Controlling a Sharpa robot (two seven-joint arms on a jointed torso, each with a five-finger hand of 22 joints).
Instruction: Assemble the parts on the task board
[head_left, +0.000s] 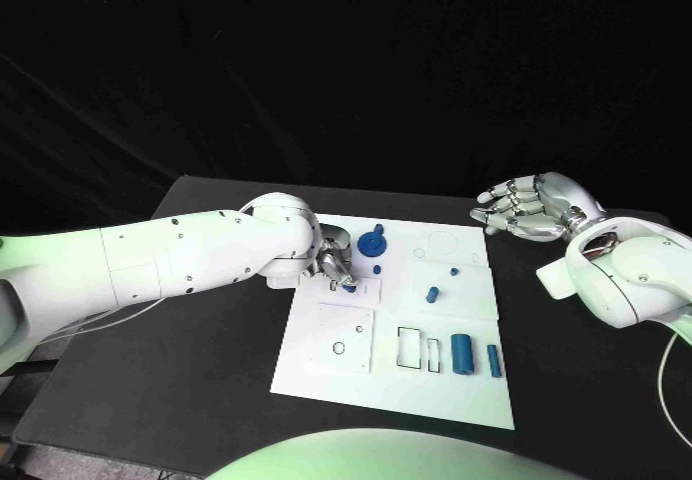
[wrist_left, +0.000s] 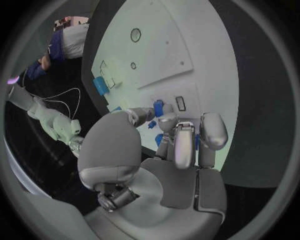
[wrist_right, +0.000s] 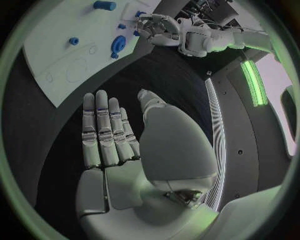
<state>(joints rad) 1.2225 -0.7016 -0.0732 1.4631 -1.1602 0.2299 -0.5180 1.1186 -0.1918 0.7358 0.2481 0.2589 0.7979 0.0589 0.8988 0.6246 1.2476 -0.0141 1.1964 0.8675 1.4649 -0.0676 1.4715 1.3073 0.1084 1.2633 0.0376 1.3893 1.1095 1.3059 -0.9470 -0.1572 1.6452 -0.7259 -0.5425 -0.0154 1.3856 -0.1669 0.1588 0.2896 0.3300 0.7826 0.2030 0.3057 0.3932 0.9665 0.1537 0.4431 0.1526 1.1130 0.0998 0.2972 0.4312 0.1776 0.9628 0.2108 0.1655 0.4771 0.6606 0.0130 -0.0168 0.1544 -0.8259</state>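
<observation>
Left hand (head_left: 336, 262) sits over the task board (head_left: 346, 340), fingertips down and pinching a small blue part (wrist_left: 159, 107) just beside the blue gear-like disc (head_left: 375, 243); part looks upright, though fingers partly hide it. Left is far nearer. Right hand (head_left: 528, 207) hovers released, fingers apart, off the board's far corner over the desk (head_left: 216, 200).

Right hand (wrist_right: 115, 150) flat and empty beside the task board (wrist_right: 56, 55).

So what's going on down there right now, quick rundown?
Left hand down on the task board, fingers round a small blue part. Right hand open, off the board over the black table. Nothing blocking.
</observation>
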